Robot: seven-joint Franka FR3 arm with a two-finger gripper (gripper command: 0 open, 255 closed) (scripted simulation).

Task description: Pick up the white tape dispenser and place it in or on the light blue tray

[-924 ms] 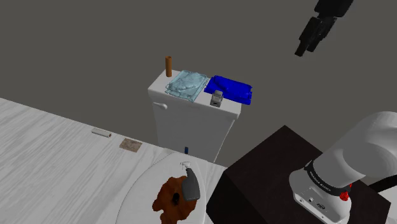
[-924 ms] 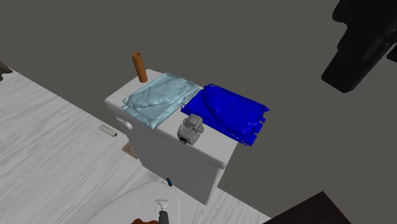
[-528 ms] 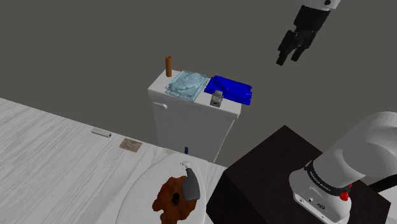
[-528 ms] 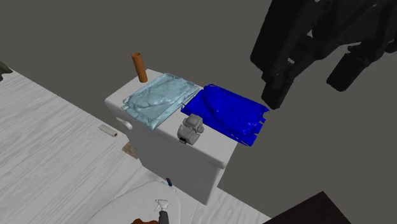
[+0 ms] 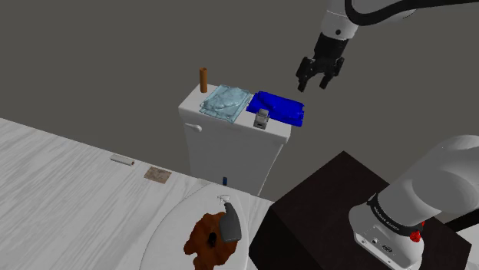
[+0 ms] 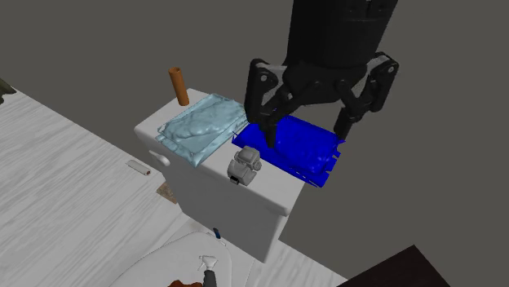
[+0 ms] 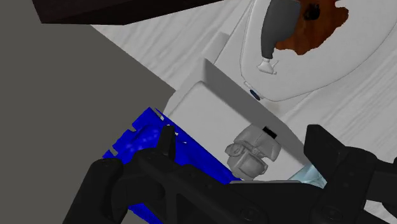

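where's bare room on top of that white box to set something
White box top is bare between dark blue tray and near edge, beside the grey-white tape dispenser; thin strip before the light blue tray. Crowded behind: both trays, brown cylinder.

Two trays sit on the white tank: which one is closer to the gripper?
The deep blue tray: the open black gripper hangs near it; the pale blue tray lies farther off, by the brown cylinder.

in the wrist view the gripper (image 7: 240, 132) hides most of the light blue tray (image 7: 310, 174) and part of the dark blue tray (image 7: 143, 137). the blue speck (image 5: 225, 181) at the foot of the white box (image 5: 230, 153) is too small to tell.
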